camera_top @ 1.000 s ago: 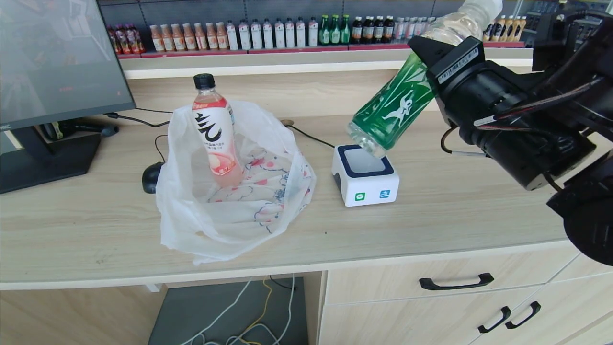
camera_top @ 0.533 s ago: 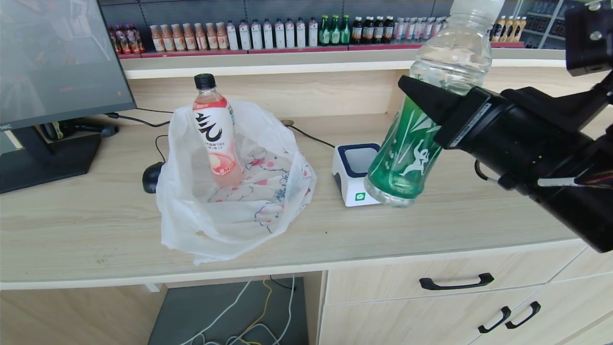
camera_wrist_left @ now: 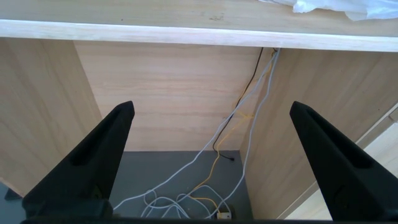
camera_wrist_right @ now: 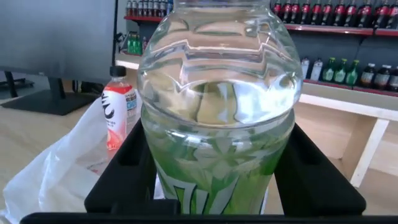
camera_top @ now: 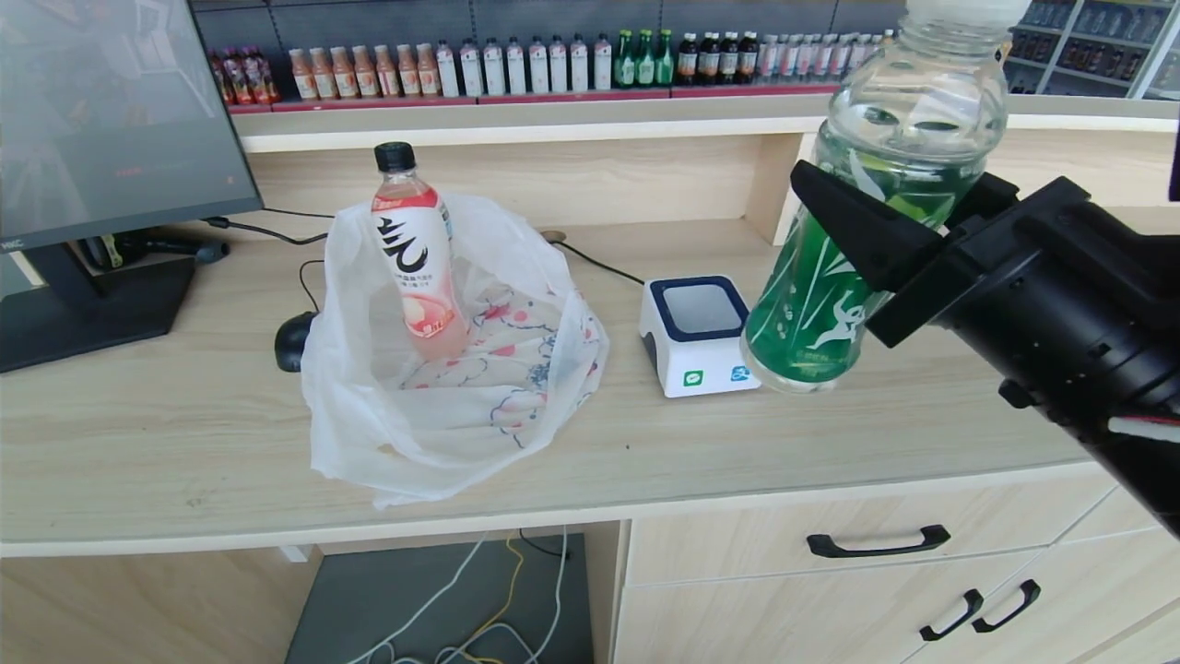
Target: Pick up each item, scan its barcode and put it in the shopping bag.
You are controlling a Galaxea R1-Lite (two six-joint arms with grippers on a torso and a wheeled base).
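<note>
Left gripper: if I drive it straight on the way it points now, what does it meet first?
Left gripper, open, aims into the recess under the counter. Hanging cables probably come first, then the wooden back panel; depth is unclear.

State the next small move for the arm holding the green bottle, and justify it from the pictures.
Probably carry the green bottle left, across the scanner, toward the shopping bag. The right gripper holds it upright beside the scanner; a second ago its base was tilted over the scanner, so the scan seems done. The bag stands open, a pink bottle inside.
</note>
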